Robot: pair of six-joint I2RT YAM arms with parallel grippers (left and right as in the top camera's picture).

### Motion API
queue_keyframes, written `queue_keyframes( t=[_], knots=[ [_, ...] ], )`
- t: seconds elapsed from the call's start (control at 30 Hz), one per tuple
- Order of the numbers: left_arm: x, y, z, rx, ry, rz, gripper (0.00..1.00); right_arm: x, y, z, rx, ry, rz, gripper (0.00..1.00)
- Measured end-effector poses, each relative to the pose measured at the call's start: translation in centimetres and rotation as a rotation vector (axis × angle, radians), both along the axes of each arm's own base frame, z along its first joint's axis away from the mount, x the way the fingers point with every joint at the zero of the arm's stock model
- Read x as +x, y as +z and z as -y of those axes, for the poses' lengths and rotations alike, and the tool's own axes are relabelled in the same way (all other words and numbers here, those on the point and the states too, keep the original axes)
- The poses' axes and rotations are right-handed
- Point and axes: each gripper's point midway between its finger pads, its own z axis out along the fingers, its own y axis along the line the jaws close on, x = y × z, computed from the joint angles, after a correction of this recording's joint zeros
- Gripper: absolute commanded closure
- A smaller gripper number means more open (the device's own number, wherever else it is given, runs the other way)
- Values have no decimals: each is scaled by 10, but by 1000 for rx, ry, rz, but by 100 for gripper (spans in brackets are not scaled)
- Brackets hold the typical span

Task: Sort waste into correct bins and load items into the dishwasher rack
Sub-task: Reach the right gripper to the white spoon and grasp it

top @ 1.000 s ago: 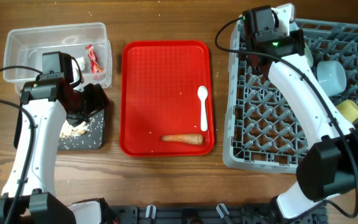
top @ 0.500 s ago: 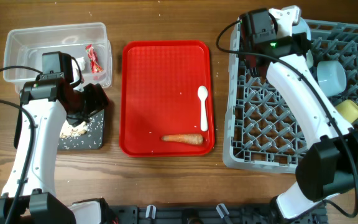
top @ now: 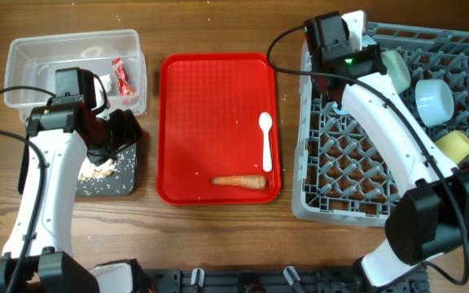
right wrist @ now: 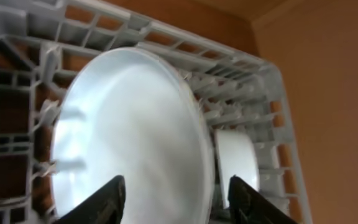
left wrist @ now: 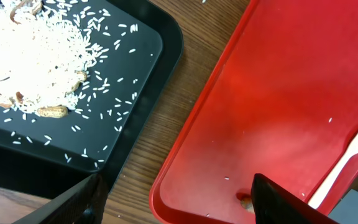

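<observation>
Wood-grain table (top: 218, 236) underlies all; left fingers (left wrist: 73, 202) wide, empty; right fingers (right wrist: 104, 202) parted near racked plate (right wrist: 129, 124).

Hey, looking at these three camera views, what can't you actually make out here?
Carrot: left wrist view, all but a sliver hidden behind the left pincer at the bottom edge.
Round dish: right wrist view, blurred and cut off below; plate or bowl, unclear.
Rack: overhead, right arm covers part of it.
</observation>
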Motion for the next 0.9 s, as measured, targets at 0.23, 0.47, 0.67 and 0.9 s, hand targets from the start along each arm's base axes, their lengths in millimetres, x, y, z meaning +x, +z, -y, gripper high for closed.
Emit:
queue_keyframes(
  t=[0.23,0.47,0.67,0.9],
  knots=[
    [0,0,0,0,0,0,24,-7,9,-46,322,147,12,20],
    [0,0,0,0,0,0,24,-40,28,-135,784,460,-82,20],
    [0,0,0,0,0,0,24,-60,5,-189,901,499,-207,20],
    [-1,0,0,-1,0,-5,24,-63,-90,-218,876,362,-421,21]
  ],
)
